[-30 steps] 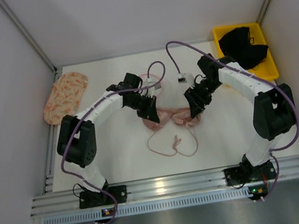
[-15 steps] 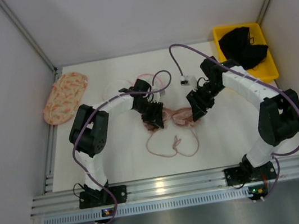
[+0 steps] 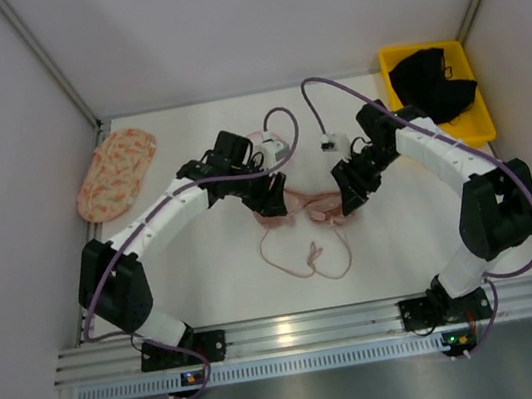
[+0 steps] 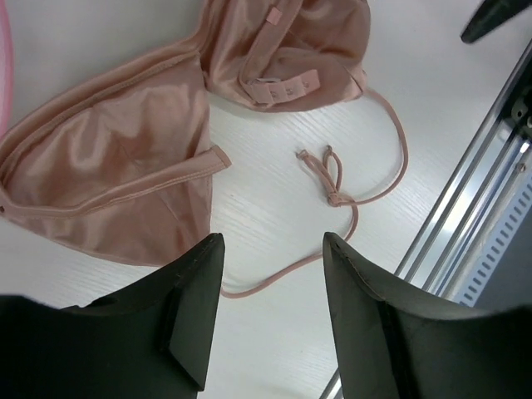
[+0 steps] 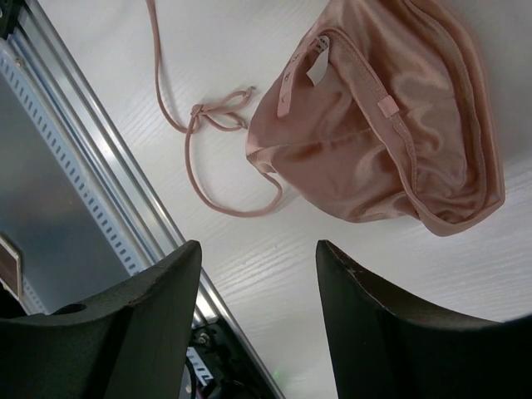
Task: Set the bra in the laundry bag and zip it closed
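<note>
The pale pink bra (image 3: pixel 307 212) lies flat on the white table between both arms, its thin straps (image 3: pixel 303 255) looping toward the near edge. My left gripper (image 3: pixel 273 201) hovers over the bra's left cup (image 4: pixel 116 166); it is open (image 4: pixel 273 249), with only tabletop and a strap between its fingers. My right gripper (image 3: pixel 349 195) hangs beside the right cup (image 5: pixel 391 141), open (image 5: pixel 258 258) and empty. The laundry bag (image 3: pixel 259 141) shows only as a bit of pink rim behind my left wrist; the rest is hidden.
A yellow plastic bin (image 3: pixel 478 124) holding a black garment (image 3: pixel 433 82) stands at the back right. A peach patterned oval fabric piece (image 3: pixel 117 170) lies at the back left. The metal rail (image 3: pixel 297 331) runs along the table's near edge.
My left gripper was shut on the bra's left cup, pushed in slightly and has opened, leaving the bra on the table. The left elbow swung outward. The right arm barely moved.
</note>
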You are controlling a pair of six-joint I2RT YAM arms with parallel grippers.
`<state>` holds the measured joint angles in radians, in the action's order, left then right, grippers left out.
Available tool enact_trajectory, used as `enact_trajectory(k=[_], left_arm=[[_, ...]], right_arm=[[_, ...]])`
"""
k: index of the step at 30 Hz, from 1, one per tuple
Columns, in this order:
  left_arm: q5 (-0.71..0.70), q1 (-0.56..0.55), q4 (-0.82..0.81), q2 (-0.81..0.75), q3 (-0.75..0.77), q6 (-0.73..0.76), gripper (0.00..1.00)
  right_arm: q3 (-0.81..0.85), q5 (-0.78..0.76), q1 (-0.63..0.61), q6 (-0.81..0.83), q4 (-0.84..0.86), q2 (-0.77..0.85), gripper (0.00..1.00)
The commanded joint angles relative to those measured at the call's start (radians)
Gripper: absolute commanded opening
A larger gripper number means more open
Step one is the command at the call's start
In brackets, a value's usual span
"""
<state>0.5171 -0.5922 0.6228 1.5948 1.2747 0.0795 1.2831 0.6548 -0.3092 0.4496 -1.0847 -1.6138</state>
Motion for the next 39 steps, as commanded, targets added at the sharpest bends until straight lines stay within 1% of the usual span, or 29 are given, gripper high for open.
enact_trajectory(k=[1, 3, 4, 6, 7, 8, 9, 11, 12, 14, 17, 22, 23, 24, 26, 27, 28, 29, 31, 32, 34, 36, 38, 39], left_arm=[[-0.045, -0.066, 0.025, -0.045, -0.06, 0.088, 0.56], [-0.057, -0.115, 0.011, -0.029, -0.081, 0.072, 0.55], [-0.086, -0.132, -0.015, -0.021, -0.086, 0.063, 0.55], [-0.12, -0.184, -0.058, 0.007, -0.112, 0.019, 0.55], [-0.158, -0.202, -0.076, 0.014, -0.12, 0.003, 0.55], [-0.184, -0.222, -0.118, 0.022, -0.13, -0.013, 0.55], [-0.205, -0.263, -0.139, 0.036, -0.149, -0.041, 0.55], [-0.256, -0.305, -0.185, 0.054, -0.169, -0.064, 0.57], [-0.265, -0.34, -0.196, 0.072, -0.173, -0.075, 0.6], [-0.297, -0.375, -0.225, 0.1, -0.178, -0.131, 0.6], [-0.345, -0.4, -0.256, 0.129, -0.178, -0.147, 0.61], [-0.347, -0.405, -0.294, 0.177, -0.155, -0.132, 0.62], [-0.368, -0.412, -0.294, 0.197, -0.15, -0.129, 0.62], [-0.383, -0.419, -0.294, 0.208, -0.146, -0.123, 0.62], [-0.405, -0.443, -0.293, 0.25, -0.138, -0.089, 0.61], [-0.448, -0.452, -0.294, 0.26, -0.14, -0.089, 0.61], [-0.453, -0.458, -0.294, 0.275, -0.147, -0.089, 0.58], [-0.46, -0.465, -0.294, 0.278, -0.152, -0.063, 0.53], [-0.474, -0.466, -0.291, 0.269, -0.172, -0.061, 0.44], [-0.471, -0.466, -0.291, 0.257, -0.182, -0.049, 0.35], [-0.453, -0.466, -0.279, 0.202, -0.213, -0.02, 0.24], [-0.437, -0.465, -0.246, 0.16, -0.224, 0.003, 0.07], [-0.421, -0.465, -0.187, 0.099, -0.23, 0.037, 0.0], [-0.419, -0.465, -0.172, 0.081, -0.23, 0.043, 0.0]], right_arm=[[0.019, 0.0, 0.009, -0.014, 0.043, 0.049, 0.58], [0.006, 0.002, 0.019, -0.029, 0.055, 0.06, 0.58], [0.001, 0.005, 0.027, -0.046, 0.058, 0.074, 0.58], [-0.022, 0.008, 0.062, -0.067, 0.075, 0.089, 0.57], [-0.031, 0.012, 0.077, -0.09, 0.083, 0.107, 0.57], [-0.05, 0.016, 0.114, -0.1, 0.088, 0.118, 0.57], [-0.057, 0.02, 0.136, -0.109, 0.091, 0.129, 0.57], [-0.08, 0.032, 0.194, -0.118, 0.088, 0.163, 0.57], [-0.085, 0.034, 0.212, -0.111, 0.08, 0.185, 0.57], [-0.103, 0.031, 0.248, -0.097, 0.063, 0.209, 0.57], [-0.136, 0.026, 0.285, -0.074, 0.039, 0.271, 0.57], [-0.191, 0.014, 0.298, -0.057, 0.029, 0.341, 0.57], [-0.192, 0.014, 0.298, -0.057, 0.026, 0.357, 0.57], [-0.192, 0.012, 0.332, -0.055, 0.025, 0.364, 0.57], [-0.191, 0.005, 0.337, -0.057, 0.025, 0.373, 0.57], [-0.191, 0.0, 0.34, -0.055, 0.022, 0.374, 0.57], [-0.188, -0.003, 0.344, -0.051, 0.02, 0.376, 0.57], [-0.186, -0.01, 0.346, -0.045, 0.013, 0.376, 0.57], [-0.179, -0.012, 0.357, -0.037, 0.008, 0.373, 0.57], [-0.176, -0.014, 0.36, -0.034, 0.005, 0.374, 0.57], [-0.172, -0.015, 0.369, -0.025, 0.005, 0.374, 0.57], [-0.171, -0.014, 0.374, -0.019, 0.011, 0.367, 0.57], [-0.169, -0.011, 0.374, -0.017, 0.016, 0.353, 0.56], [-0.168, -0.007, 0.375, -0.017, 0.019, 0.348, 0.56]])
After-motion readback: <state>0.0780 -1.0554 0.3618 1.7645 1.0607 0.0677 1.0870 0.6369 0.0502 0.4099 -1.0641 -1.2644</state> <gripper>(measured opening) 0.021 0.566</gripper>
